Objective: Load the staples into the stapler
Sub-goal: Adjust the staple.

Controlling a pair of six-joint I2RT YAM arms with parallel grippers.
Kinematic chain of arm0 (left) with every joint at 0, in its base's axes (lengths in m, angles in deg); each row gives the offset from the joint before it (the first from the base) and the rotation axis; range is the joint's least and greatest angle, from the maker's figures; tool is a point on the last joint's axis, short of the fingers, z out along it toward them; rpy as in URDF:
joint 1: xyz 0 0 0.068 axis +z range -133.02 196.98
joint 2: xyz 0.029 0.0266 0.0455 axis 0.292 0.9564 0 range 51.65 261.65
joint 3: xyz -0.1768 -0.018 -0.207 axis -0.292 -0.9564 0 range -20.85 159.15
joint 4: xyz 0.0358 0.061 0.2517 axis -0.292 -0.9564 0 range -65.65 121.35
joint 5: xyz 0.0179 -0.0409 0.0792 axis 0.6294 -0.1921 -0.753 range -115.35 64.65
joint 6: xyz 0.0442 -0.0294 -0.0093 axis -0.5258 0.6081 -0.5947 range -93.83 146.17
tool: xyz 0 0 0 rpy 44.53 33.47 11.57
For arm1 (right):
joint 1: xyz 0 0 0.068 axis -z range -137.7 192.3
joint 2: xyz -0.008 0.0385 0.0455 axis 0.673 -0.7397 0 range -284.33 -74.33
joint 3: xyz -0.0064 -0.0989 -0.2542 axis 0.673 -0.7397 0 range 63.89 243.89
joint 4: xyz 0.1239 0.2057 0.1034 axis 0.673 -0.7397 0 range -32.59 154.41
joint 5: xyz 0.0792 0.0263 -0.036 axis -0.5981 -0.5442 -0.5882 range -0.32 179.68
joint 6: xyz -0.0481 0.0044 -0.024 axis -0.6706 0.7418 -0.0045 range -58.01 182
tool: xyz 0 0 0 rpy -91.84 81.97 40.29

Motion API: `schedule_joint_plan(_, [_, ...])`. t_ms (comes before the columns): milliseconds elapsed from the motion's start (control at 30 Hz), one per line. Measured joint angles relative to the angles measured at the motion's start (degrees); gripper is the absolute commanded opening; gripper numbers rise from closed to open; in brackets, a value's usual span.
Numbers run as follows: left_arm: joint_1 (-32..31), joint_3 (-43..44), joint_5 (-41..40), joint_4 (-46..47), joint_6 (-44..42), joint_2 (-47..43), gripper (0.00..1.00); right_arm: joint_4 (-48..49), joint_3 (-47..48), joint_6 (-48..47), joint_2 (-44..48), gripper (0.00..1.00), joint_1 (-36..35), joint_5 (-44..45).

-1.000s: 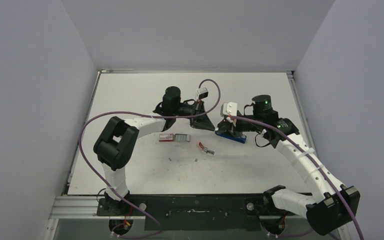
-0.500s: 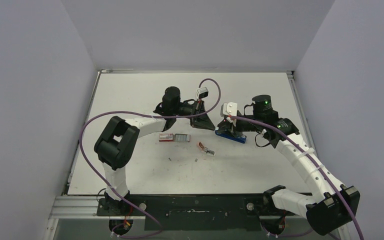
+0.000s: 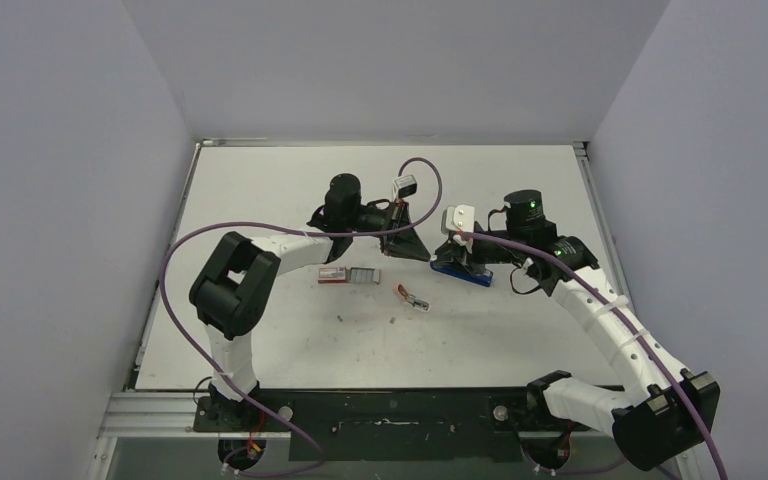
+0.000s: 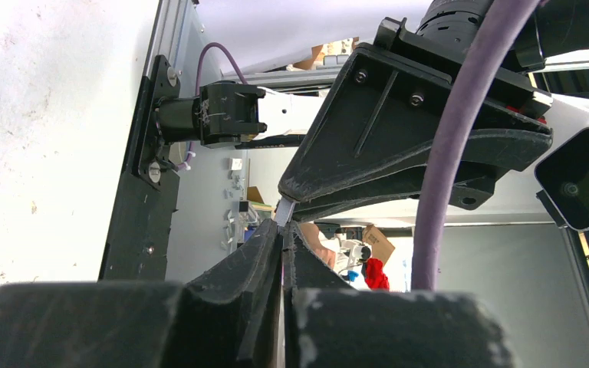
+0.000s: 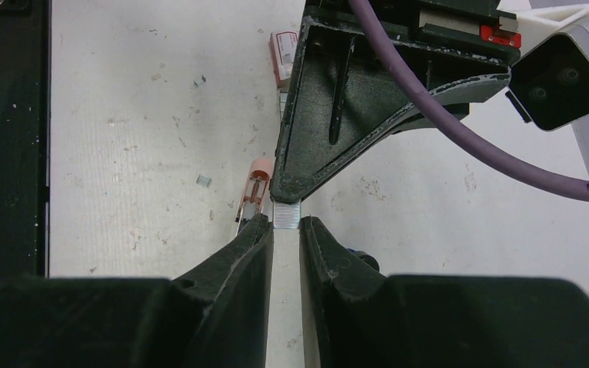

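Right hand (image 5: 285,222) tighter around the staples (image 5: 286,212)

Plain grey walls (image 3: 60,200) box in a scuffed white table (image 3: 260,180) (evenly lit).

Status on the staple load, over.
Left hand shut on strip. Right hand around same strip, grip unclear. Stapler on table by right hand.

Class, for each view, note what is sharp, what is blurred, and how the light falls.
Top view: sharp, even light, soft shadows. Left wrist: left fingers blurred, table glaring white. Right wrist: right fingers blurred, staples and table sharp.
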Motion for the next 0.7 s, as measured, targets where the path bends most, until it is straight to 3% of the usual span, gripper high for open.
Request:
schedule_joint_plan(133, [0.00, -0.02, 0.00, 0.17, 0.00, 0.00, 0.20, 0.02, 0.00, -0.15, 0.00, 0.06, 0.00, 0.00])
schedule_joint_plan(300, [0.00, -0.26, 0.00, 0.46, -0.15, 0.00, 0.26, 0.02, 0.00, -0.15, 0.00, 0.05, 0.00, 0.02])
schedule_joint_plan(567, [0.15, -0.90, 0.00, 0.63, -1.55, 0.00, 0.26, 0.00, 0.00, -0.15, 0.00, 0.05, 0.24, -0.02])
schedule_joint_plan(700, [0.17, -1.01, 0.00, 0.68, -2.47, 0.00, 0.20, 0.00, 0.00, -0.11, 0.00, 0.05, 0.66, -0.15])
